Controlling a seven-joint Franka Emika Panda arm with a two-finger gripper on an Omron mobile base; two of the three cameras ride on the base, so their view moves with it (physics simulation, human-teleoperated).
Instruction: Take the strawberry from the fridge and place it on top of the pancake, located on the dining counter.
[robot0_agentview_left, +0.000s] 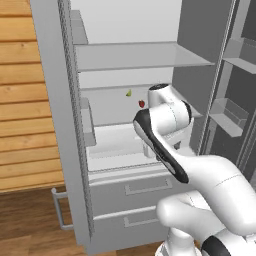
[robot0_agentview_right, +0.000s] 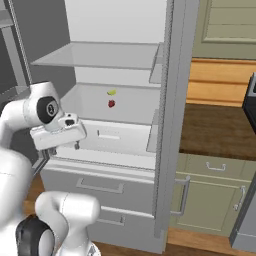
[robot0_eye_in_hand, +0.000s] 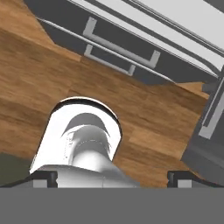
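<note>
The open, empty pincer (robot0_eye_in_hand: 113, 177) could grab the yellow-green fruit (robot0_agentview_right: 112, 92) just above the strawberry (robot0_agentview_right: 111, 103) in the fridge (robot0_agentview_right: 170, 125).

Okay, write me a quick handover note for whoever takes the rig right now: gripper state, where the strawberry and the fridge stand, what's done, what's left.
Gripper: open, holding nothing, pointing down at the wood floor in front of the fridge drawers.
Fridge: doors open, shelves exposed.
Strawberry: on the middle shelf toward the back, just below and beside a small yellow-green fruit; also seen in the left base view.
Arm: folded in front of the fridge's lower shelf, hand not yet on the berry's shelf.
Done: fridge opened, robot parked at it.
Left: reach in, grasp the strawberry, carry it to the pancake on the dining counter and place it on top.
</note>
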